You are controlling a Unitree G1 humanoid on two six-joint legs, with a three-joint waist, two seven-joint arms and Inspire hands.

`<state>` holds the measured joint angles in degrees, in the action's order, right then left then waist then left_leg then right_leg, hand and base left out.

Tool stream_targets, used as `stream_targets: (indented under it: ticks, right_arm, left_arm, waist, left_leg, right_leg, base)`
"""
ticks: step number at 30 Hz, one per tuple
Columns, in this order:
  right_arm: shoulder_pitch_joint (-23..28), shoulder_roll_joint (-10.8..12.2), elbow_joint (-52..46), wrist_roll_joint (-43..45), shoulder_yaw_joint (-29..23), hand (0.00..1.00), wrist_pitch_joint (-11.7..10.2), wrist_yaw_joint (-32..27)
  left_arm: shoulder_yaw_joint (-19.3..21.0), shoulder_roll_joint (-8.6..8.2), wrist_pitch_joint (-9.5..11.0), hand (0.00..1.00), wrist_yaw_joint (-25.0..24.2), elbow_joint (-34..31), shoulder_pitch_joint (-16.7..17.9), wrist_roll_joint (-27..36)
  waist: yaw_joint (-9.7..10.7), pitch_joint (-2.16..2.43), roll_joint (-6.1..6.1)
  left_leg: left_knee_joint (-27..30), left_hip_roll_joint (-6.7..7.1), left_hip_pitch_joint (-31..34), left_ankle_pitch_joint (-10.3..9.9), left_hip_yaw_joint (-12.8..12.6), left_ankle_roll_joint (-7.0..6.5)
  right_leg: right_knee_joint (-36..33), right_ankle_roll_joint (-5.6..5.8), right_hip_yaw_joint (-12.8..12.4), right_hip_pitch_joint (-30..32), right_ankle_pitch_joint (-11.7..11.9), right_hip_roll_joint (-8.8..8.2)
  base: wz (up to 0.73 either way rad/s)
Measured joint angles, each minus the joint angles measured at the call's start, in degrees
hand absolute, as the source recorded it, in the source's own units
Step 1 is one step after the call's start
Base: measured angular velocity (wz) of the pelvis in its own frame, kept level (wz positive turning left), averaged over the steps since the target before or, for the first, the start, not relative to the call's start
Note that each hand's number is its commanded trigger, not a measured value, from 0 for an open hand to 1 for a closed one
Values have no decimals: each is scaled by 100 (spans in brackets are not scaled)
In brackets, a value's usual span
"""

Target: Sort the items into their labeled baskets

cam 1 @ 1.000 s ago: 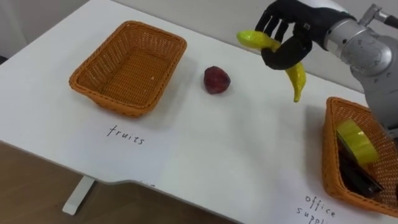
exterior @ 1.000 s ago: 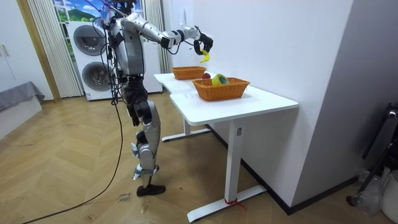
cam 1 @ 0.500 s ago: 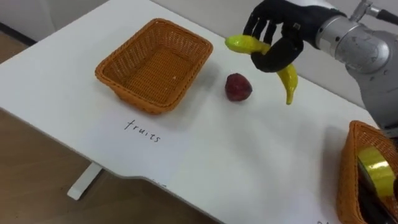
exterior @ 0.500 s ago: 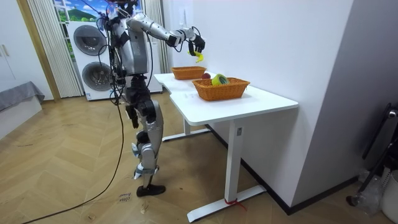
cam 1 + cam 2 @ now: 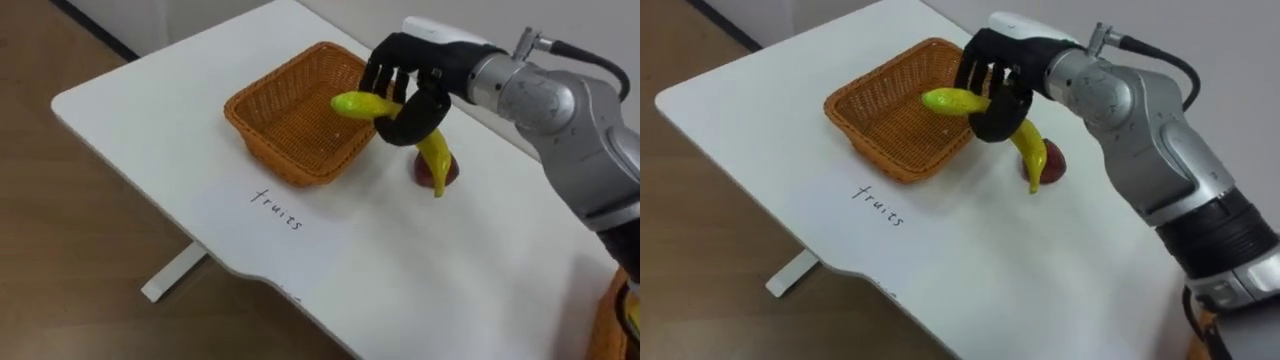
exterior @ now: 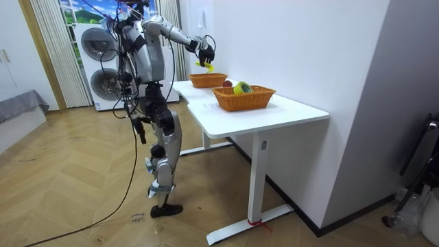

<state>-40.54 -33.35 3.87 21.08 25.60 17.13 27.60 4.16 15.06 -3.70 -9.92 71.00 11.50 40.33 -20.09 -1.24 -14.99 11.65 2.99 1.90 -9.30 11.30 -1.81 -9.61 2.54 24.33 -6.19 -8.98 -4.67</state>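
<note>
Right hand [image 5: 408, 88] clamped round middle of banana [image 5: 433, 160], both ends sticking out; banana held above right rim of fruits basket [image 5: 275, 155], just left of red fruit [image 5: 449, 172] on table [image 5: 150, 110]; a second ago it hung right of that fruit, well apart from basket; left hand [image 6: 139, 125] down by hip.

**RIGHT ARM AND BODY: EXTERNAL FINISH**

Black right hand [image 5: 425, 68] with slender black fingers and a white plate across the back. Silver-grey forearm built of rounded, cylindrical metal sections. Thin black cable looped from a small metal fitting near the wrist. Black ribbed band further up the arm. Silver-grey torso and legs in the room view, with dark joints.
</note>
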Motion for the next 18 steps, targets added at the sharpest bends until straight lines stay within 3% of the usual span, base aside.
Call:
stream_targets:
  ticks: [2,7,9,18]
  right_arm:
    - [-5,29,1,58,11,100,1,-50]
    - [-44,508,53,185,31,100,5,-321]
    - [-44,594,112,191,32,100,-2,-372]
    - [-73,609,164,585,34,100,-117,-606]
  left_arm:
    - [12,9,-1,0,-48,3,34,13]
    - [25,54,-3,0,-114,11,80,53]
    - [27,56,-3,0,-185,6,83,56]
    - [124,-22,-6,0,-176,-4,185,-2]
  waist:
    - [-63,-5,-10]
    - [-125,-22,-86]
    - [-225,-25,-89]
    - [-374,-30,-96]
  left_leg:
    - [1,21,7,1,8,0]
    - [87,83,45,4,187,-5]
    - [98,99,49,3,253,-5]
    - [195,265,169,11,572,-19]
  right_leg:
    - [-3,2,18,-1,-2,-4]
    - [0,27,248,-58,-62,-55]
    - [-3,28,277,-72,-63,-58]
    - [-10,99,330,-75,-145,-129]
  base:
    - [5]
    - [17]
    - [23]
    - [19]
